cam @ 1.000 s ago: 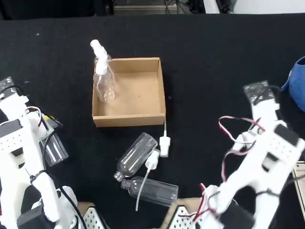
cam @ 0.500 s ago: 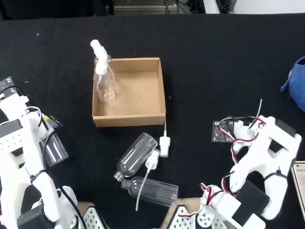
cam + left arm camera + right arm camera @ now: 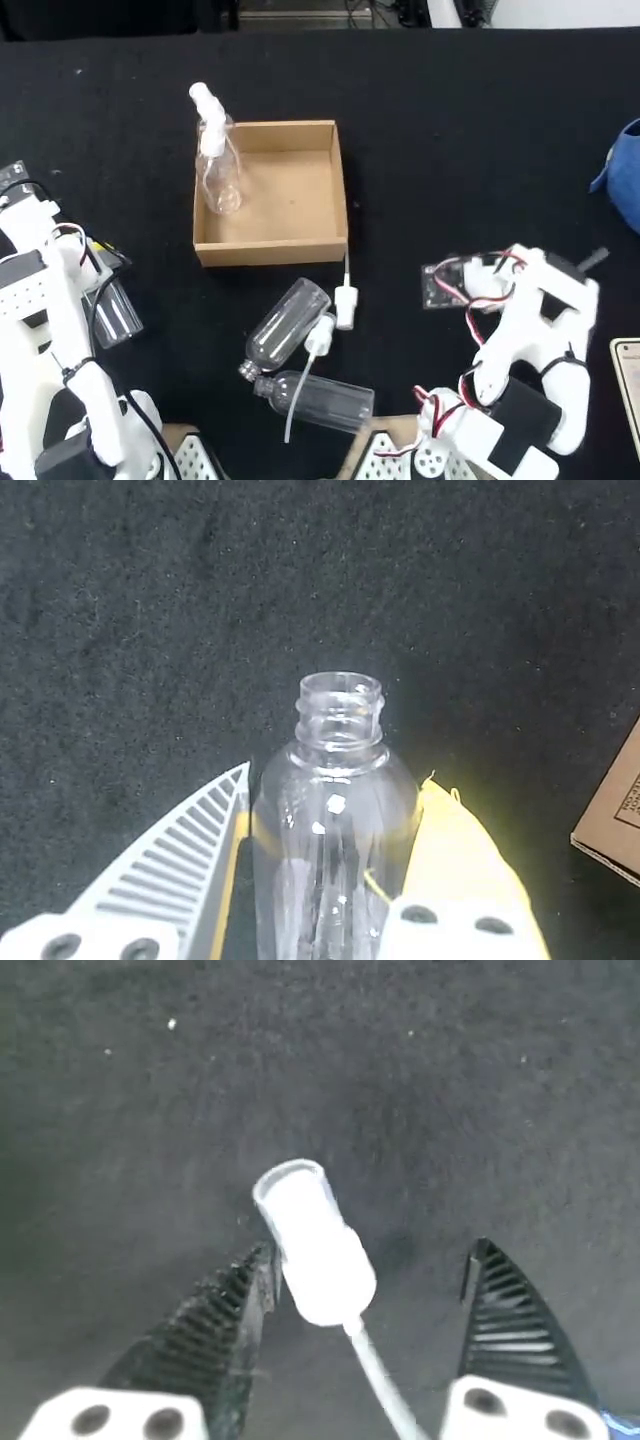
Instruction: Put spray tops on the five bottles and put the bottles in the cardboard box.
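Left pincer (image 3: 337,776) clamped on clear plastic bottle (image 3: 335,820). Right pincer (image 3: 375,1252) apart, white spray top (image 3: 312,1245) off-centre between; centre before closing.

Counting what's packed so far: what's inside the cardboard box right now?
One bottle, spray top fitted, stands in the far-left corner of the cardboard box; the remaining floor looks bare. The near wall may hide a thin floor strip.

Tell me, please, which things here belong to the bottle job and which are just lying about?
Job: cardboard box; capped bottle standing in it; two lying bottles; two loose spray tops; uncapped bottle in the left gripper; another spray top inside the open right gripper.
Lying about: blue object and tan card at the table's right edge.
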